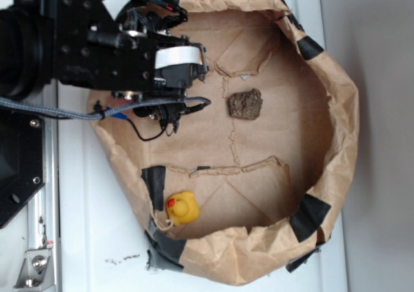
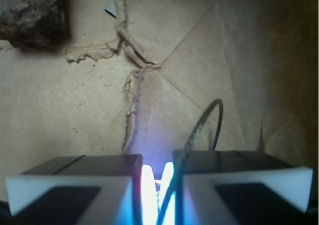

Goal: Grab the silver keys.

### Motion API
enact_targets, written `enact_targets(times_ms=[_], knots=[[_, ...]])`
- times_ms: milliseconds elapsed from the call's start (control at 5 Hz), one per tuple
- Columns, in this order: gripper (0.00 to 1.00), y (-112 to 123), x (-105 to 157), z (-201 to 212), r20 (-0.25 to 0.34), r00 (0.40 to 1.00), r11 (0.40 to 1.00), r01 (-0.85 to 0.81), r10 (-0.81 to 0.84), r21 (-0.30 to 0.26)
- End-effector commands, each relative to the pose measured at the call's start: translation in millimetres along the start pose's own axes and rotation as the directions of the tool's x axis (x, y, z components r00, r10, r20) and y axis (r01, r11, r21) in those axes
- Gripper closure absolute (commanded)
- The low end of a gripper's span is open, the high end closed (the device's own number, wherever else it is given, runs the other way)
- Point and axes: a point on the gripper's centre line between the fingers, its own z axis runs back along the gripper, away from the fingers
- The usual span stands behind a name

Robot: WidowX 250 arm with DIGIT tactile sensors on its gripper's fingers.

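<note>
The black robot gripper (image 1: 194, 68) with white finger pads reaches from the left into a crumpled brown paper bag (image 1: 336, 111) that is opened flat like a basin and patched with black tape. In the wrist view the two fingers (image 2: 75, 185) stand close together with only a thin bright gap between them, and a thin wire loop ring (image 2: 207, 122) rises out of that gap and arches toward the bag's right wall. The fingers are clamped on this ring, which belongs to the silver keys; the keys themselves are hidden between or below the pads and cannot be made out. In the exterior view the gripper covers the spot, so the ring is not visible there. A rough brown rock-like lump (image 1: 246, 104) lies just right of the gripper on the bag floor. A small yellow rubber duck (image 1: 182, 208) with a red beak sits well apart, near the bag's lower left rim.
</note>
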Motion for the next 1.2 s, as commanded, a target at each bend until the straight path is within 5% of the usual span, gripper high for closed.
enact_targets(times_ms=[0,200,400,600,800,1000], knots=[[1.00,1.9,13.5,22.8,-0.011,0.999,0.999,-0.037,0.037,-0.007],[1.00,-6.3,16.6,48.4,-0.154,0.979,0.991,-0.127,0.133,0.049],[1.00,-23.9,7.1,107.5,-0.263,0.957,0.971,-0.168,0.119,-0.171],[1.00,-29.8,8.3,147.3,-0.241,0.969,0.945,-0.132,0.059,-0.299],[1.00,-39.6,25.6,117.3,-0.250,0.959,0.965,-0.181,0.131,-0.191],[1.00,-41.0,37.7,105.5,-0.246,0.954,0.963,-0.216,0.172,-0.163]])
